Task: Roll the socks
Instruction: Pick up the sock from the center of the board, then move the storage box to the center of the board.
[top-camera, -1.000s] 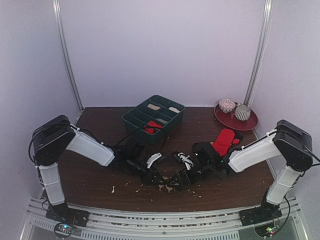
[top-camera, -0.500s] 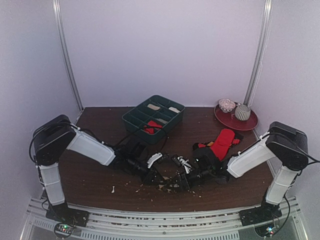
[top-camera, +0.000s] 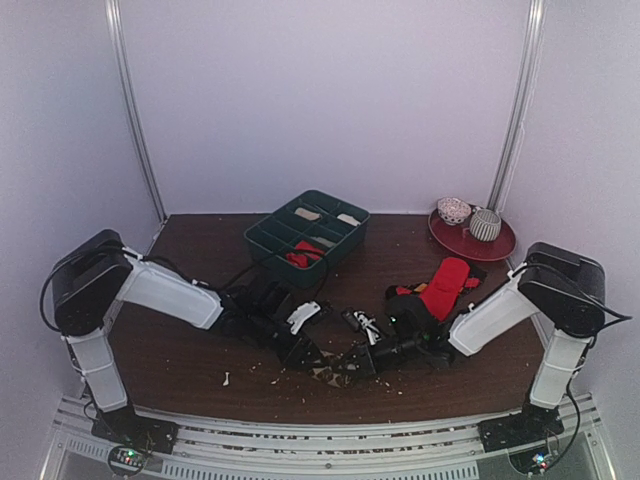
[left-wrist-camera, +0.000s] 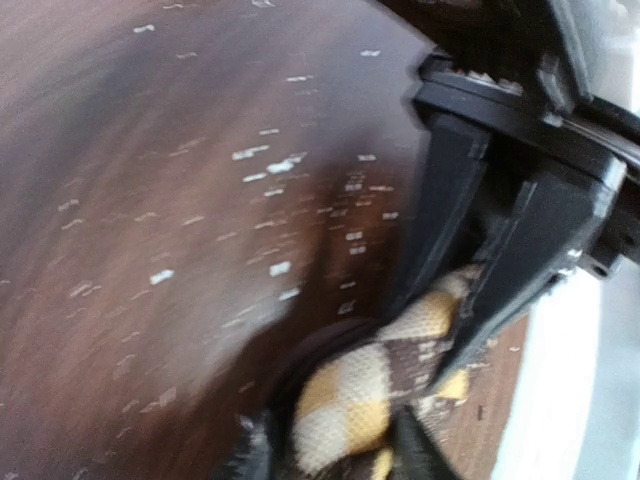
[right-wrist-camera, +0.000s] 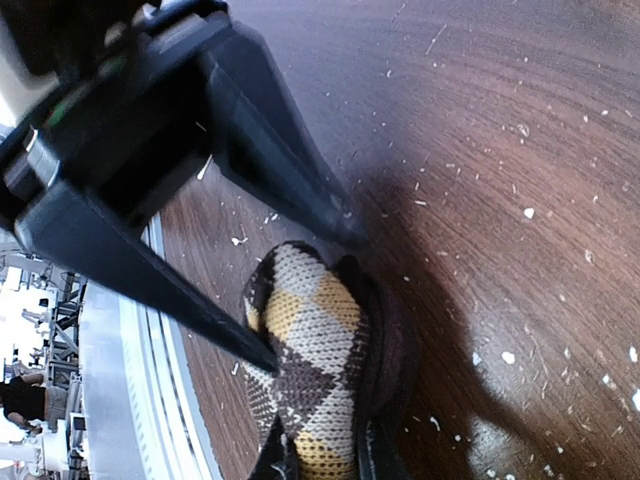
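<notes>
still wide open, the right gripper (right-wrist-camera: 308, 300) has dropped onto the brown argyle sock (right-wrist-camera: 310, 370) and now stands over its bunched end without pinching it. the left gripper (left-wrist-camera: 430, 325) has eased a little. its jaws stand slightly apart with the same sock's fabric between them, and i cannot tell if they still bite. the sock lies on the table (top-camera: 180, 355) between the two grippers. the red sock (top-camera: 448, 283) sits behind the right jaws, well apart.
</notes>
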